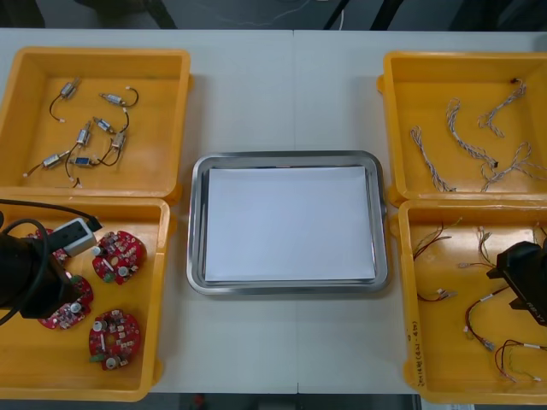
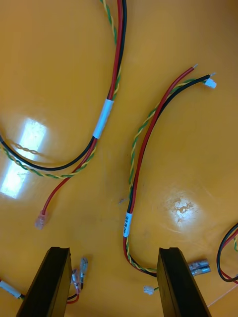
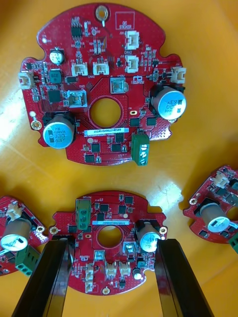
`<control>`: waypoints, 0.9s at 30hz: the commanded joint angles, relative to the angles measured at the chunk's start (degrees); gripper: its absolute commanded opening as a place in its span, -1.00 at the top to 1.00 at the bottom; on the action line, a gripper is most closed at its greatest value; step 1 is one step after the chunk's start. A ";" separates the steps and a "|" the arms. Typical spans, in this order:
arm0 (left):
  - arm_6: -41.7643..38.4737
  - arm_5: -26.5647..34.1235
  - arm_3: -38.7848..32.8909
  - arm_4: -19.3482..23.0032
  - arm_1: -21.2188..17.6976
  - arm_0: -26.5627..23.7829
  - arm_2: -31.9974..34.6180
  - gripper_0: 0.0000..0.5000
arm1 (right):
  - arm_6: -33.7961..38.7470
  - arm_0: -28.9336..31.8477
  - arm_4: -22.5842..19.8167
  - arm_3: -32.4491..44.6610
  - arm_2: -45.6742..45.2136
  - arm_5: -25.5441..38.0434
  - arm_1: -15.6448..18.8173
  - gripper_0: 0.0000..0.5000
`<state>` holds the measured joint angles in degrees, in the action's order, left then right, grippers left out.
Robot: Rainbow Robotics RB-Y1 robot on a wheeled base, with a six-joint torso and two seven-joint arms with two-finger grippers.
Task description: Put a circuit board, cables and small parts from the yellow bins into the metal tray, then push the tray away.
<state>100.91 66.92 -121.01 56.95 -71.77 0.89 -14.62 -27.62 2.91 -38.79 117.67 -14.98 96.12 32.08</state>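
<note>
Over near yellow bins (image 1: 147,363): four circuit boards (image 3: 119,49), two cut off.
Left gripper (image 3: 113,245) spread astride one; right gripper (image 2: 111,250) spread above cables (image 2: 103,119).

On the one circuit board (image 3: 64,64) seen whole in the left wrist view, a white-outlined box (image 3: 125,21) reads "QC STICKER", a capacitor (image 3: 58,134) bears "330" and "63V", and a white strip label (image 3: 106,131) carries a code too fine to read. The white tag (image 2: 127,224) on a cable (image 2: 144,148) and the writing (image 1: 412,348) on the rim of a yellow bin (image 1: 405,282) are illegible
</note>
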 commanded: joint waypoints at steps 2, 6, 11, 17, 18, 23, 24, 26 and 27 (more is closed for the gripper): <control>0.60 -2.23 3.06 -0.44 -2.49 -4.85 -4.37 -1.00 | 1.34 0.87 1.08 -0.51 1.00 -0.76 -1.76 -1.00; 0.95 -3.46 4.73 -0.53 -2.49 -7.05 -6.91 -1.00 | 1.52 0.87 1.87 -1.39 2.50 -1.38 -2.11 -1.00; 1.13 -3.90 5.52 -0.97 -2.41 -8.98 -9.38 -1.00 | 1.34 0.87 3.28 -2.35 3.02 -2.52 -2.90 -1.00; 1.13 -4.26 6.40 -0.97 -2.41 -10.03 -10.96 -1.00 | 1.25 1.66 4.25 -2.35 3.46 -3.22 -3.69 -1.00; 1.13 -4.26 6.49 -0.97 -2.49 -10.03 -10.96 -1.00 | 1.25 1.92 4.51 -2.35 3.64 -3.75 -3.69 -1.00; 1.31 -4.17 6.93 -1.14 -2.49 -10.12 -11.40 -1.00 | 0.90 3.16 5.30 -2.35 4.17 -6.47 -3.96 -1.00; 1.31 -4.17 6.93 -1.23 -2.49 -10.12 -11.48 -1.00 | 0.90 3.33 5.39 -2.35 4.17 -6.65 -4.13 -1.00; 1.31 -4.08 6.93 -1.14 -2.49 -10.12 -11.48 -1.00 | 0.90 3.68 5.65 -2.35 4.52 -7.18 -4.22 -1.00; 1.31 -4.08 6.93 -1.14 -2.49 -10.12 -11.48 -1.00 | 0.90 3.68 5.74 -2.35 4.61 -7.18 -4.22 -1.00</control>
<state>100.91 63.33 -114.24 56.38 -71.78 -7.63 -25.19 -27.62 4.77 -33.79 114.73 -11.65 89.60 28.65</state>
